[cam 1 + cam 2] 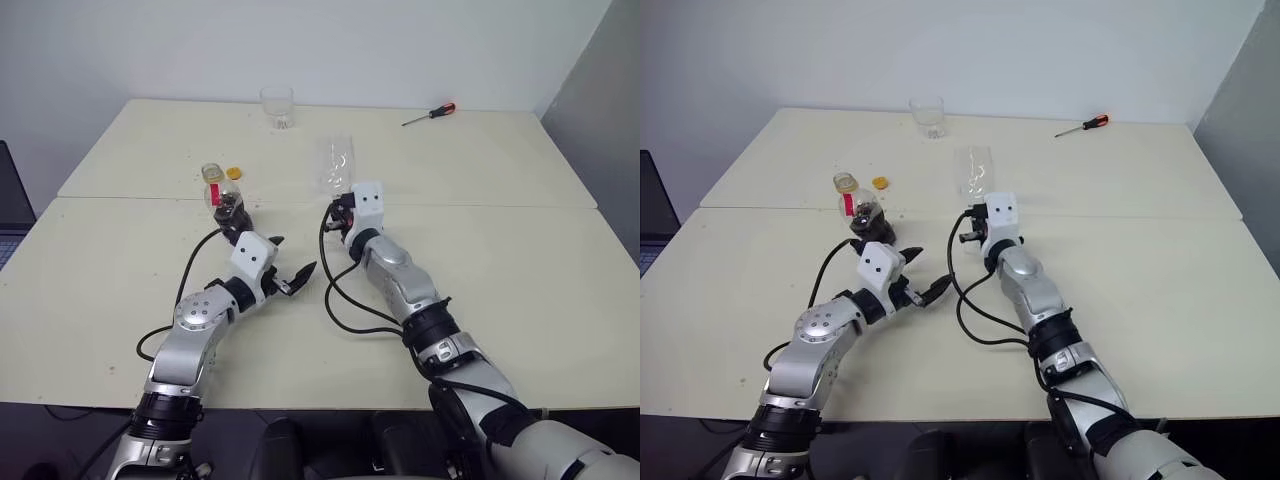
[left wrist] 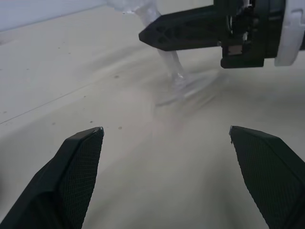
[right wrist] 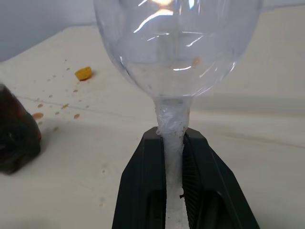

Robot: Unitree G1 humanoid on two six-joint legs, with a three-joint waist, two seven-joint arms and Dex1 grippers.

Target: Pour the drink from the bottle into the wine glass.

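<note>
The wine glass (image 1: 336, 165) stands upright at mid-table, its bowl empty. My right gripper (image 3: 172, 138) is shut on its thin stem (image 3: 171, 121), just under the bowl. In the left wrist view the round foot (image 2: 187, 86) is at the tabletop; I cannot tell whether it touches. The bottle (image 1: 222, 196) stands to the left of the glass, uncapped, with a red label strip and the dark drink (image 1: 868, 216) in its lower part. Its yellow cap (image 1: 234, 173) lies on the table just behind it. My left gripper (image 1: 292, 258) is open and empty, between bottle and glass, nearer to me.
A short clear tumbler (image 1: 277, 107) stands at the far edge of the table. A red-handled screwdriver (image 1: 430, 114) lies at the far right. Small brown drops (image 3: 57, 107) dot the table near the bottle. A seam runs across the table behind my grippers.
</note>
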